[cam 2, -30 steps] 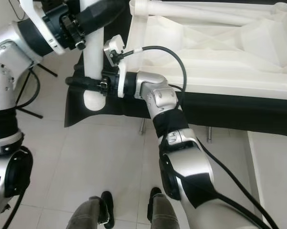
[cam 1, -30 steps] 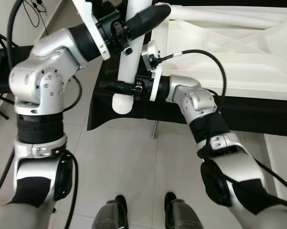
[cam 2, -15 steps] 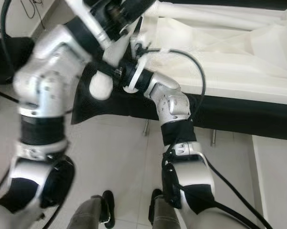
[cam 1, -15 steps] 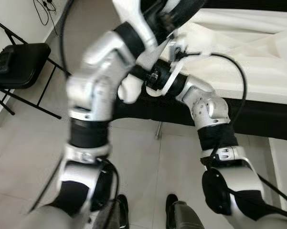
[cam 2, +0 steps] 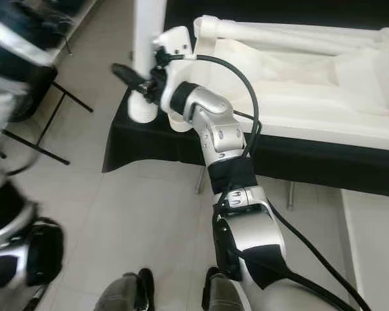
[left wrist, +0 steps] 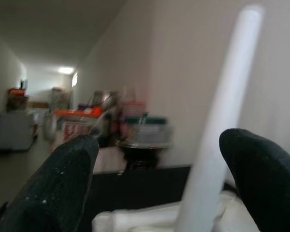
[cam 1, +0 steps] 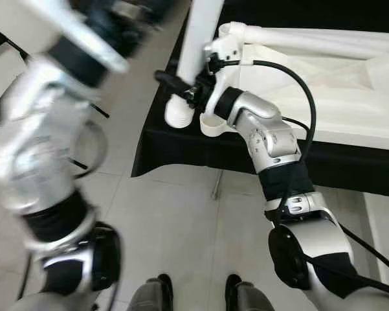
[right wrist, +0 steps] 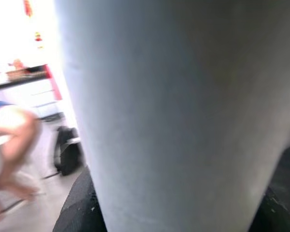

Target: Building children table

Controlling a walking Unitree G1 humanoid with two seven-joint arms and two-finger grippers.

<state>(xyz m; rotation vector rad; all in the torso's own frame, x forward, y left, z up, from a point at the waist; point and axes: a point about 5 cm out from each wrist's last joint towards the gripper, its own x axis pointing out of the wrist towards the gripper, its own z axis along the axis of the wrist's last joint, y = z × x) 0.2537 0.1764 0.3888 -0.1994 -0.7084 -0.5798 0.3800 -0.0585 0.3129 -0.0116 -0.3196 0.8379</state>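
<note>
Clearly stiff and likely light, the white table leg (cam 1: 195,58) sits clenched near its foot in the right gripper (cam 1: 181,87), left gripper (left wrist: 154,179) released

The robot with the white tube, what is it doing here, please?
The robot is putting together a white plastic children's table. The upturned table top lies on a black-covered surface. The right gripper is shut on a white table leg, near its lower end, beside the corner socket of the top. The leg stands almost upright and is not yet in the socket. The left gripper is open, clear of the leg; the left arm is blurred.
</note>
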